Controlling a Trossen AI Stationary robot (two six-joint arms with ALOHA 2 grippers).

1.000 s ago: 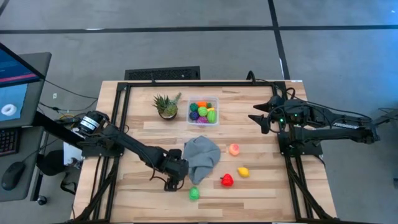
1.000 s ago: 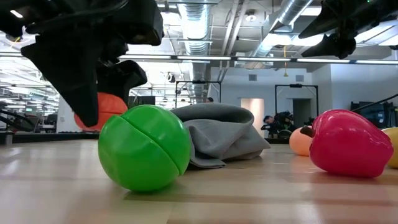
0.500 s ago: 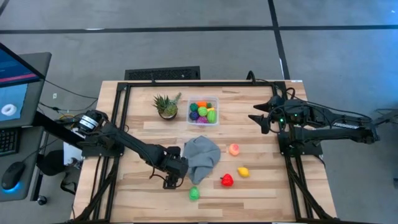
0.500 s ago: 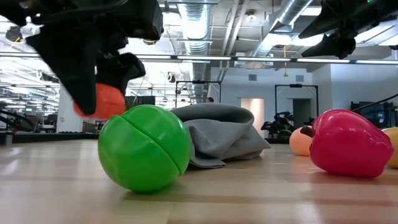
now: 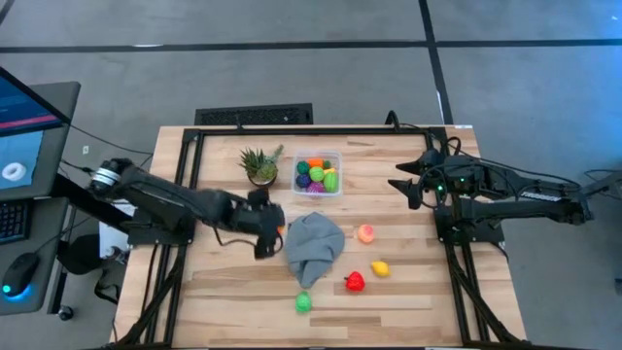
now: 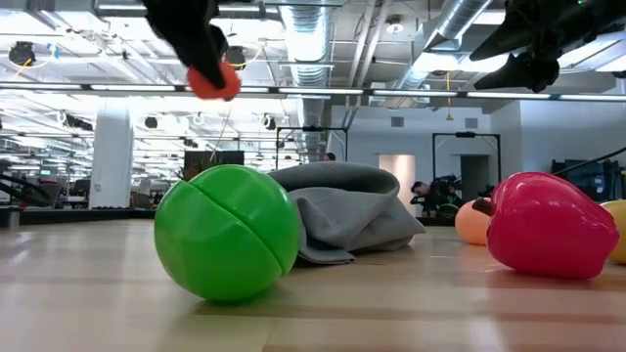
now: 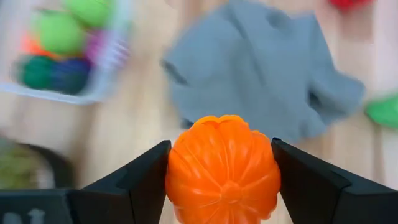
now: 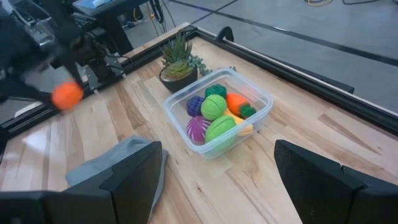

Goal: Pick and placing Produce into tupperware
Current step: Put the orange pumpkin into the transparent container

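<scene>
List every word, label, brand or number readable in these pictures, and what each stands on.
None can be read.
Monitor at the table's left edge: coloured graphics only, no legible characters.
Toy produce, tupperware, grey cloth: no print visible.

The high camera hangs far above and looks straight down on the whole worktop [image 5: 408, 292], while the low one sits at board level, so close that a green ball [image 6: 227, 232] and a red pepper [image 6: 551, 225] loom large before the room behind. The left wrist camera looks down past its own hand [image 7: 222, 171] at the grey cloth [image 7: 261, 68]. The right wrist camera looks from farther off across the tupperware [image 8: 217, 112], which all views but the low one share.
</scene>
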